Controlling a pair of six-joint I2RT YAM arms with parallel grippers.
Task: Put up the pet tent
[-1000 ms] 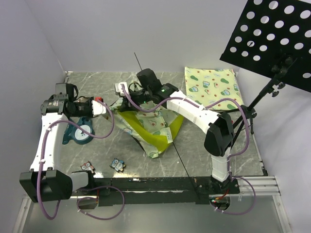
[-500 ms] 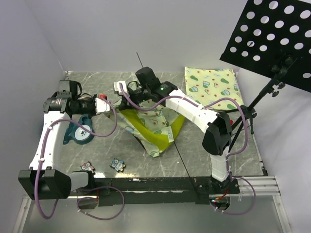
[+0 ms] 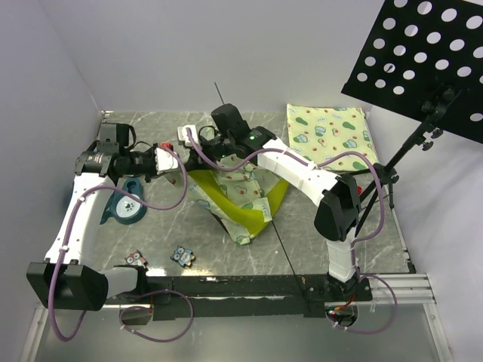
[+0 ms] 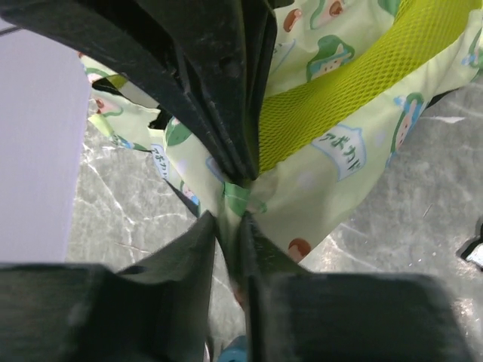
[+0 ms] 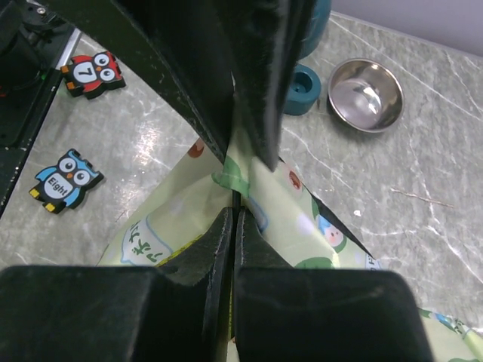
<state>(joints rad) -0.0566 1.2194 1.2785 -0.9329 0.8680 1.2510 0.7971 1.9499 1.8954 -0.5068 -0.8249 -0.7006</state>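
The pet tent (image 3: 238,207) lies collapsed near the middle of the table (image 3: 339,234), a crumpled heap of cream avocado-print fabric with a lime-yellow mesh panel folded through it and dark base sheet showing at the edges. Its far-left part is drawn up toward the two grippers, which meet just above it.

The right gripper (image 5: 234,215) has its fingers pressed together on a raised peak of the printed fabric. The left gripper (image 4: 229,226) has a narrow gap between its fingers with a fold of the same fabric in it — whether they pinch that fold or only flank it cannot be told.

Outward from the tent: a teal paw-print dish (image 3: 124,207) sits by the left edge under the left arm, and two owl tiles (image 3: 182,256) lie near the near edge, left of centre. A steel bowl (image 5: 367,84) shows in the right wrist view beside a teal piece. A flat mat (image 3: 328,132) of similar print lies in the far right corner, and a black perforated stand (image 3: 423,53) rises off the right edge.
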